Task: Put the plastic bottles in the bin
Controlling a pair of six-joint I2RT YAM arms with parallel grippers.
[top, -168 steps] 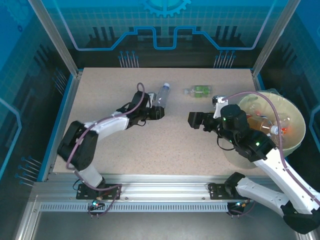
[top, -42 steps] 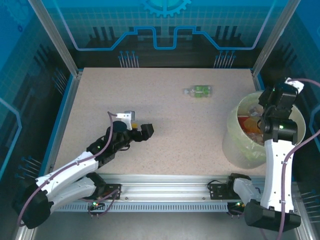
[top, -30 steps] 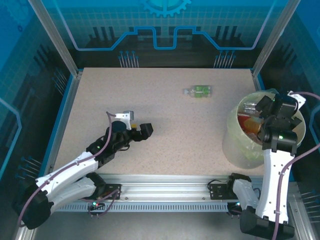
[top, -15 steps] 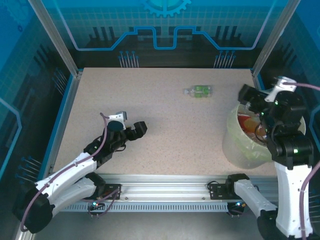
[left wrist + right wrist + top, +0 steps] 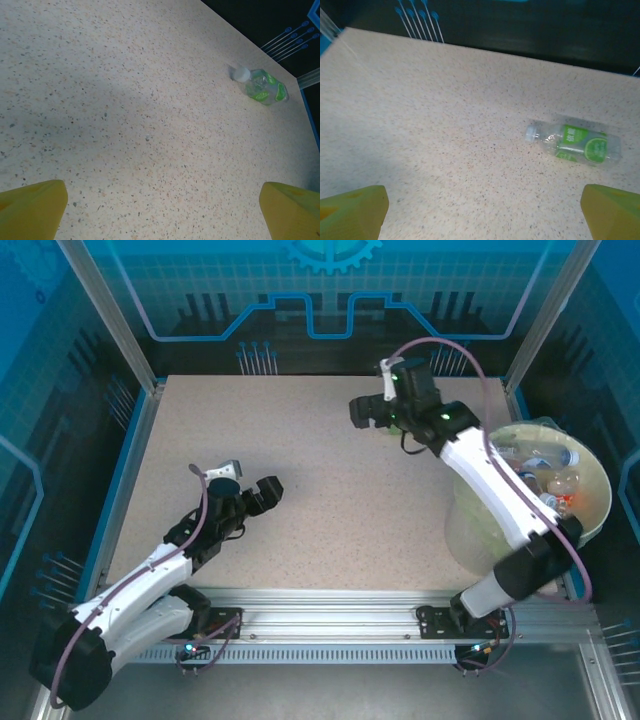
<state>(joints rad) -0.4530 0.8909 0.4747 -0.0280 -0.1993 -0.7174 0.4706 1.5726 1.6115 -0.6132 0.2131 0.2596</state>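
One plastic bottle [image 5: 575,143] lies on its side on the speckled table, clear with a green label and a white cap pointing left. It sits ahead and to the right of my right gripper [image 5: 482,215], which hangs open and empty above the far middle of the table [image 5: 362,412]. My left gripper [image 5: 266,490] is open and empty low over the near left of the table, and the same bottle [image 5: 262,87] shows far off at its upper right. The pale yellow-green bin [image 5: 470,530] stands at the right edge with several bottles [image 5: 545,465] inside.
The right arm [image 5: 480,475] stretches from the near right, past the bin's left side, to the far middle. Metal frame posts [image 5: 545,315] and blue side rails [image 5: 125,455] border the table. Bare tabletop [image 5: 340,510] lies between the two grippers.
The right arm has swung from above the bin leftward and away to the far middle of the table, by the green-label bottle. The left gripper has drawn back slightly to the left.
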